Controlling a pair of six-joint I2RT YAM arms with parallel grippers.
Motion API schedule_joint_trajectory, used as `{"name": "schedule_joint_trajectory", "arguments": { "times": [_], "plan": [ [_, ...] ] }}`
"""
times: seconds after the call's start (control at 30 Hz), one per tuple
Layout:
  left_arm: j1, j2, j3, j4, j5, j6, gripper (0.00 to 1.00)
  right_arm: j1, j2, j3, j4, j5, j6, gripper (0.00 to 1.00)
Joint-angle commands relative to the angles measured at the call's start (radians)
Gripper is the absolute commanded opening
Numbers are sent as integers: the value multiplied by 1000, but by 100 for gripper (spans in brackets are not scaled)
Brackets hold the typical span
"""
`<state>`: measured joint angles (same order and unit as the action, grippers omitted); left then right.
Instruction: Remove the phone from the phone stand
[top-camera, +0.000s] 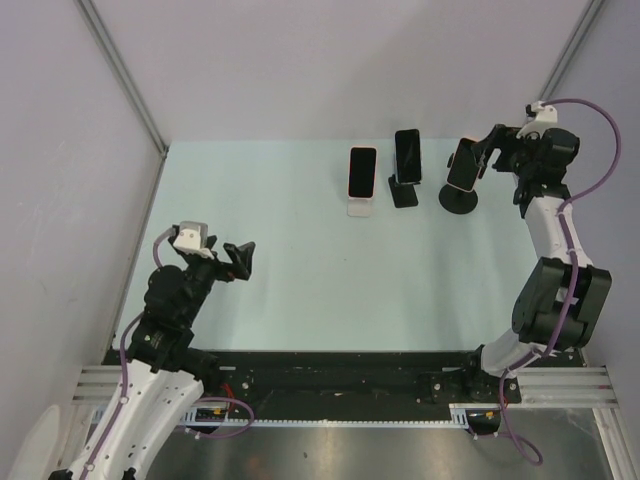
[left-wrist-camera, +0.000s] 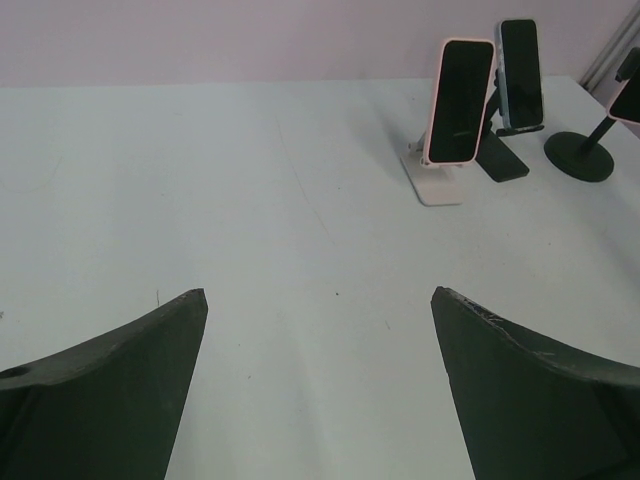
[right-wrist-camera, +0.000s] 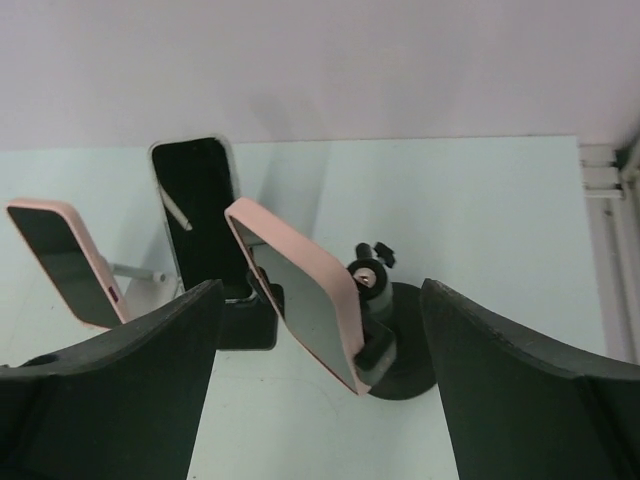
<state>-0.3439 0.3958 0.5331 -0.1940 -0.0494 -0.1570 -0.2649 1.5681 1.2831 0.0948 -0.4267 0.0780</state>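
**Right claw spread around the phone, upper right of the overhead frame**

The right gripper (top-camera: 478, 152) is released, its fingers either side of the pink-cased phone (right-wrist-camera: 300, 290), which sits tilted on the round-based stand (right-wrist-camera: 405, 350). No contact is visible. If the claw closes off-centre on the slanted edges, the phone may slip. A sideways pull could tip the stand toward the dark phone (top-camera: 407, 155) nearby. The left gripper (left-wrist-camera: 318, 295) hangs released at lower left.

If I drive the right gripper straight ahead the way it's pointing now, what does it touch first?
Most likely the pink-cased phone, tilted on its black round-base stand. The right wrist view shows it centred ahead of the right gripper, whose jaws stand open either side. How far off it is stays unclear.
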Motion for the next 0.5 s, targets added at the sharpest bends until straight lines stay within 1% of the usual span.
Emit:
{"name": "schedule_joint_trajectory", "arguments": {
  "times": [0.0,0.23,0.3,0.33,0.37,0.43,0.47],
  "plan": [
    [0,38,44,10,17,42,100,4,75,74,63,-164,-76,83],
    [19,78,47,8,25,56,100,12,168,122,65,-251,-75,72],
    [22,84,48,10,28,57,100,12,171,125,59,-260,-75,66],
    [23,86,48,10,28,57,100,12,170,127,56,-268,-76,63],
    [23,86,48,8,31,57,100,10,162,127,40,-270,-75,55],
    [23,83,48,8,39,59,100,9,149,125,19,-273,-75,46],
    [23,81,48,8,42,59,100,12,129,125,-9,-271,-99,37]
  ]
}}
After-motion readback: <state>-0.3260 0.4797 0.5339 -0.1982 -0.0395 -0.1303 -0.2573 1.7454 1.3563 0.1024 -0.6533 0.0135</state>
